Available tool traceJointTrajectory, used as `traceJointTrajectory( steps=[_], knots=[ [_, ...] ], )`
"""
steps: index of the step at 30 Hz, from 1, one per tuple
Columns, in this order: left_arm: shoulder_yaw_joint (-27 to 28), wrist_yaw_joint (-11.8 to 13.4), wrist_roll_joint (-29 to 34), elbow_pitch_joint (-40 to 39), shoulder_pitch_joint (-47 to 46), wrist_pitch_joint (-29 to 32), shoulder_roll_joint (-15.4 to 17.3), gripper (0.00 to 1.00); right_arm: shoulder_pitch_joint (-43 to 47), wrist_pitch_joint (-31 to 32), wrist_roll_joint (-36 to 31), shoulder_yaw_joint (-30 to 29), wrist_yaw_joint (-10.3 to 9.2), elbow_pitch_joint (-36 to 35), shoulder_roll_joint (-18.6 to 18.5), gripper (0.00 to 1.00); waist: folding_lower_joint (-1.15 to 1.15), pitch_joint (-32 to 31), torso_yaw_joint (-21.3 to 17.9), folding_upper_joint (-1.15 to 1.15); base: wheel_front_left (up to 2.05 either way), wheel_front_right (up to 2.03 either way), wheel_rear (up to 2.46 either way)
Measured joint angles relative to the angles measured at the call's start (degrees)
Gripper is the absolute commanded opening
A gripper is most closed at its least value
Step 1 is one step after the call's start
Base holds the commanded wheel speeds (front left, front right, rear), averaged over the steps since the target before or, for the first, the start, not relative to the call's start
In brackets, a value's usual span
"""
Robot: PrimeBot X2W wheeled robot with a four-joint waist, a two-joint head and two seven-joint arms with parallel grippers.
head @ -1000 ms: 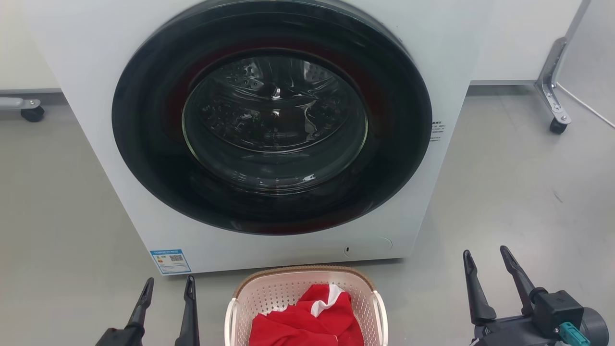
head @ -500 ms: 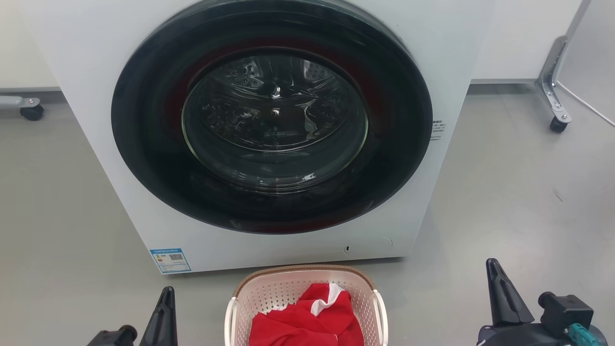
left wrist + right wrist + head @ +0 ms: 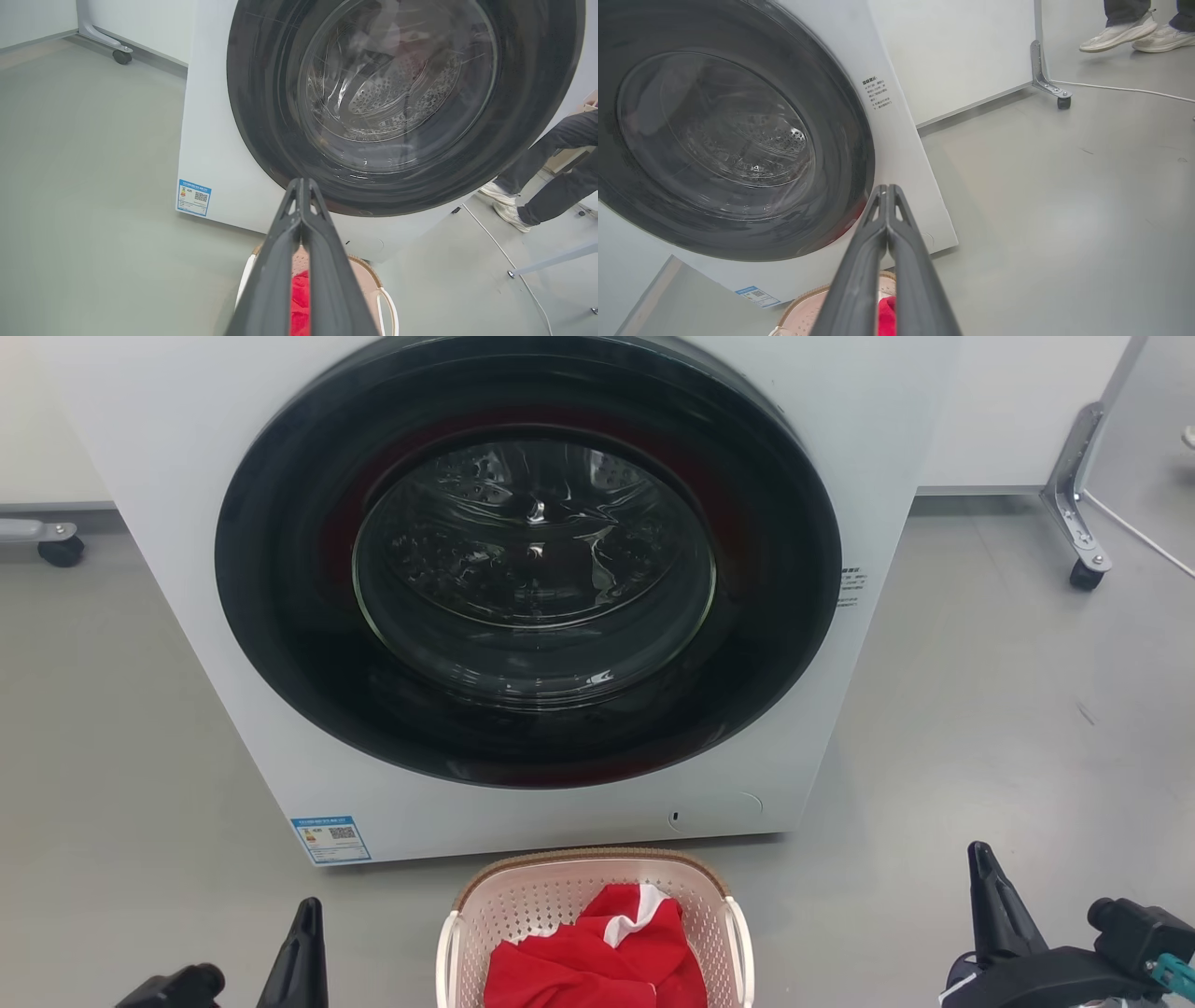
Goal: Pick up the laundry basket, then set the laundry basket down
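Left claw [image 3: 307,913], right claw [image 3: 979,859] pinched together since earlier | laundry basket [image 3: 523,907] between, touching neither

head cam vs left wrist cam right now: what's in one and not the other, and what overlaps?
Head view adds: the right gripper, shut, at lower right; small black printed text on the white front-loading washing machine; a metal castor leg at far right.
Left wrist view adds: a person's legs in dark trousers and white shoes.
Both: the washing machine's dark round door, its blue label sticker, the pale pink perforated plastic laundry basket holding red cloth, and the shut left gripper.
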Motion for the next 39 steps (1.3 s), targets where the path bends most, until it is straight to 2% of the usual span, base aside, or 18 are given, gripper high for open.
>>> traceJointTrajectory(
  steps=[39],
  knots=[
    [6.13,-5.58,-29.38,6.12,-5.06,5.76,-2.04,0.0,-1.35,8.2,29.49,-10.32,5.6,2.93,4.46,0.0,0.0,0.7,0.03,0.0,0.0,0.0,0.0]
  ],
)
